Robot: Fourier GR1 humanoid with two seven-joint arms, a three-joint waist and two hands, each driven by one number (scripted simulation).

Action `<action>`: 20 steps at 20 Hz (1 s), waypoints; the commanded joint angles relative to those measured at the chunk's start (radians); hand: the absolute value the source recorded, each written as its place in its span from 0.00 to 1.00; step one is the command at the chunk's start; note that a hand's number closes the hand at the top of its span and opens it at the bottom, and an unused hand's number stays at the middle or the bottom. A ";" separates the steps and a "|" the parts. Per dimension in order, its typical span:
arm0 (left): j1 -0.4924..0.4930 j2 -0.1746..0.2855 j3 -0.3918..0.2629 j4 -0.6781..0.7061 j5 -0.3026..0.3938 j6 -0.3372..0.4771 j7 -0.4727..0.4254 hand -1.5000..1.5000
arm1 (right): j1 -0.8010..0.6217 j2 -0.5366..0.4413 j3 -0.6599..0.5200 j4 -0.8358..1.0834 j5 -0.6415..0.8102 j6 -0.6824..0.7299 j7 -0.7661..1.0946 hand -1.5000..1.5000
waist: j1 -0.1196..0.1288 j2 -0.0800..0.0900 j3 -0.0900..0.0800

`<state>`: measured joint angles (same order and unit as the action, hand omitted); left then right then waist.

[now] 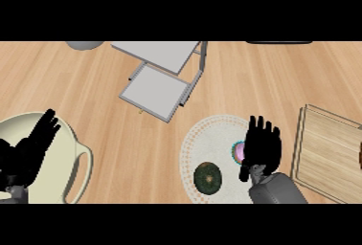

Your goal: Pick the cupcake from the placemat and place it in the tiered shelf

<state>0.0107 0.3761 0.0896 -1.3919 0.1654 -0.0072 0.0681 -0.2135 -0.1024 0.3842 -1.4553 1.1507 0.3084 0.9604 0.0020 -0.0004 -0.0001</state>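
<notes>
The right hand [262,146] is hovering over the cupcake [239,152], which is sitting mostly hidden on the placemat [205,139]. The fingers [254,125] are straight, slightly spread, gripping nothing. Lower squarely, close around its base, and keep off the green item [208,177]. The shelf [152,88] is standing up-left.

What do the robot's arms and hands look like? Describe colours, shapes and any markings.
Both hands are matt black, with slim fingers and a thumb: the left hand and the right hand. The right forearm is a smooth, rounded grey casing. Only a small grey bit of the left forearm shows. No cables, markings or sleeves are visible.
</notes>
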 commanded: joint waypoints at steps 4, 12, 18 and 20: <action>0.031 0.000 0.045 -0.075 0.000 -0.046 0.059 0.50 | 0.053 0.047 -0.022 0.094 0.036 -0.107 -0.055 1.00 | 0.002 0.000 0.000; -0.022 -0.054 0.069 0.028 -0.071 -0.039 -0.010 0.50 | 0.006 -0.009 -0.041 0.025 0.096 -0.008 -0.114 1.00 | -0.001 0.000 0.000; 0.036 -0.053 0.073 -0.088 -0.053 -0.067 0.066 0.50 | 0.014 0.034 0.010 -0.012 0.184 -0.104 -0.086 1.00 | 0.001 -0.001 0.000; -0.012 -0.058 0.038 -0.087 -0.070 -0.054 0.078 0.50 | -0.178 0.099 0.140 0.074 0.069 -0.095 0.079 1.00 | 0.036 0.004 0.001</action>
<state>0.0190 0.3270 0.1520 -1.4568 0.1110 -0.0657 0.1267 -0.2661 -0.0612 0.4034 -1.4276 1.2821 0.2462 0.9046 0.0103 -0.0002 -0.0001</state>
